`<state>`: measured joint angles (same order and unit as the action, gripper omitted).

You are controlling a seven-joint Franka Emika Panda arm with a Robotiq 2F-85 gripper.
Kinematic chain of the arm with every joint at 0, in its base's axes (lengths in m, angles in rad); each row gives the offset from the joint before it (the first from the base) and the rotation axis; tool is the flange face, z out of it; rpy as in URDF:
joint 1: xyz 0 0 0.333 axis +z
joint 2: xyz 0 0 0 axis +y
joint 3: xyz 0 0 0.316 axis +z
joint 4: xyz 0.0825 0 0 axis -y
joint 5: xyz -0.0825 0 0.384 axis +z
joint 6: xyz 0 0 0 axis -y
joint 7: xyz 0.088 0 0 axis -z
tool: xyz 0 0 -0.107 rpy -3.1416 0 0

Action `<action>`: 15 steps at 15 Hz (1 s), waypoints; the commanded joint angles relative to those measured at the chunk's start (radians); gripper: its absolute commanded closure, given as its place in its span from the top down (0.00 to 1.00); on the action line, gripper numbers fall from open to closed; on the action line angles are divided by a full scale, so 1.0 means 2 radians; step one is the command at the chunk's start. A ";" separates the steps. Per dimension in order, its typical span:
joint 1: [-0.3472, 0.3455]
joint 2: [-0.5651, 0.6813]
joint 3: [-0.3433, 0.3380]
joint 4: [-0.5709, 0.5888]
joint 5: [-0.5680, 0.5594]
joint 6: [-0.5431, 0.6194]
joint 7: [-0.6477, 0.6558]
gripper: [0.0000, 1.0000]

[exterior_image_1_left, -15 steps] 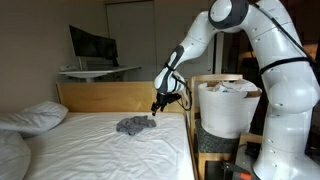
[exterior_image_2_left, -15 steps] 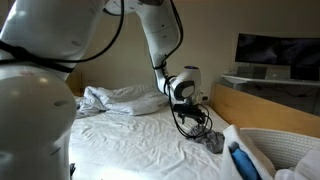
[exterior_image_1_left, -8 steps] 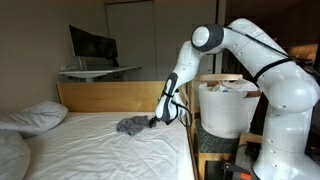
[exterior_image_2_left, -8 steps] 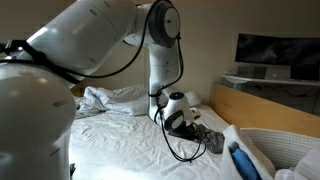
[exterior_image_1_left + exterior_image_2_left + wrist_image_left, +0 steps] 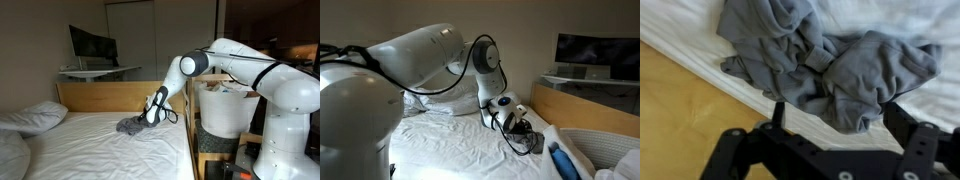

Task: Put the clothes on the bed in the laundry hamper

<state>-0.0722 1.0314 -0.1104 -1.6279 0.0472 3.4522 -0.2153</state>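
**Grey garment, near bed edge**

Both exterior views: end effector (image 5: 148, 119) low over grey garment (image 5: 130, 125) on the bed (image 5: 100, 150); laundry hamper (image 5: 222, 112) stands beside it.
Wrist view: jaws wide apart, gripping nothing; crumpled garment lies between them, near wooden side board (image 5: 680, 115).

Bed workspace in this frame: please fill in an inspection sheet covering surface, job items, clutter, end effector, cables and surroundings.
Surface: bed, white sheet, wrinkled.
Job's things: grey garment crumpled near the headboard; laundry hamper beside the bed, white fabric showing above its rim.
Clutter: pillows on the bed, away from the garment; a blue object in the hamper, unidentifiable.
End effector: open, low over the grey garment, fingers either side; contact cannot be told.
Cables: black cable looped at the wrist.
Surroundings: monitor on a desk behind the headboard.
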 commanded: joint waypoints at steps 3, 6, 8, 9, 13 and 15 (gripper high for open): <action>0.075 0.142 -0.103 0.125 0.061 0.001 0.028 1.00; 0.100 0.198 -0.120 0.130 0.106 0.005 0.039 1.00; 0.096 0.218 -0.120 0.139 0.106 0.009 0.063 1.00; 0.097 0.226 -0.123 0.148 0.110 0.012 0.072 1.00; 0.104 0.222 -0.143 0.181 0.120 0.010 0.066 1.00; 0.107 0.227 -0.163 0.202 0.130 0.009 0.061 1.00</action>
<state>0.1260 1.4850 -0.3867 -1.2498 0.2685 3.4709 -0.0735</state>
